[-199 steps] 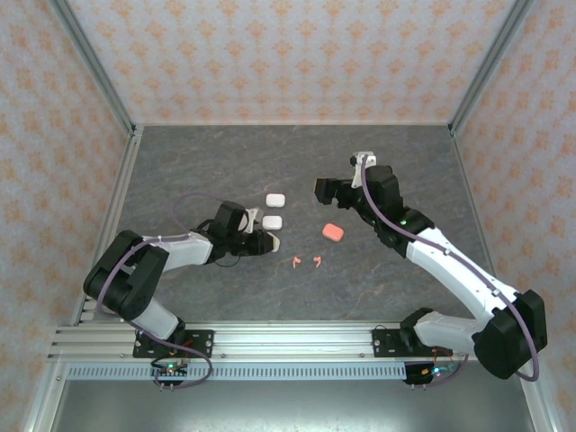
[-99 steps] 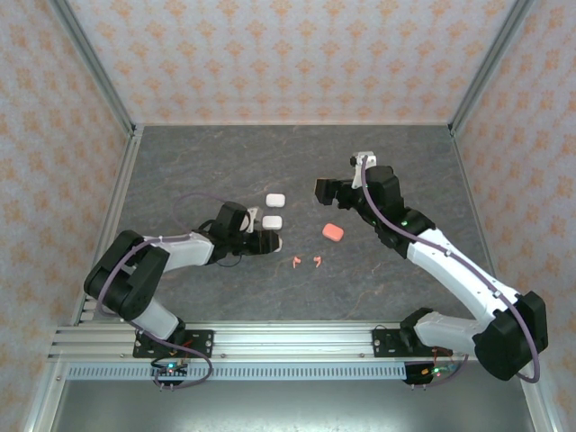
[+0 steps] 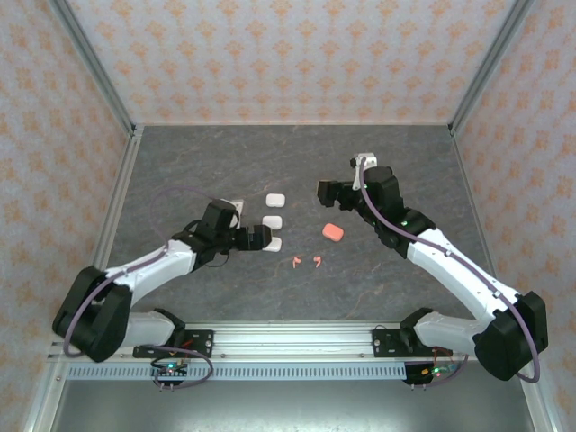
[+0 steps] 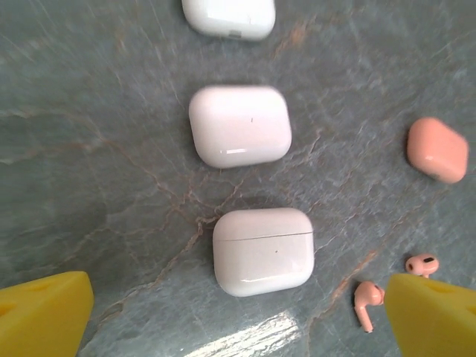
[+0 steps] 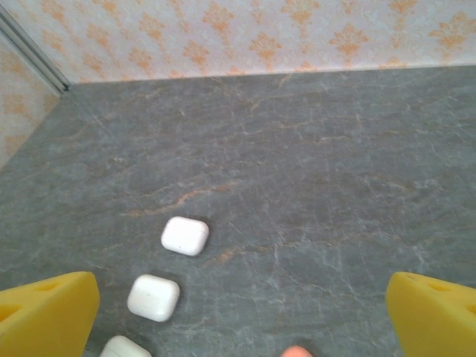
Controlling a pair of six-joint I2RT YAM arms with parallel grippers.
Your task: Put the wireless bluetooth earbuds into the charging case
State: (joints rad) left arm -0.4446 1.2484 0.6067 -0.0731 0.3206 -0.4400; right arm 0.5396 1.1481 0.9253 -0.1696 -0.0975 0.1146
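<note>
We find the left jaws released and spread wide, grasping nothing. Their yellow fingers [image 4: 44,316] sit at the two lower corners of the wrist view. The nearest white case [image 4: 262,251] lies shut on the grey worktop [image 4: 97,186], just ahead of the fingers and touching neither. Two more white cases [image 4: 239,125] continue the row beyond it, lids down. A pink case [image 4: 437,149] rests off to the right, also shut.

The two salmon-pink earbuds [image 4: 367,303] lie loose on the worktop, outside every case — side by side, between the nearest white case and the right-hand finger, just beside that finger's tip.

In the overhead view the right jaws stand beyond the pink case, apart from it. In their own wrist view we see them released as well — fingers far apart, nothing between them.
</note>
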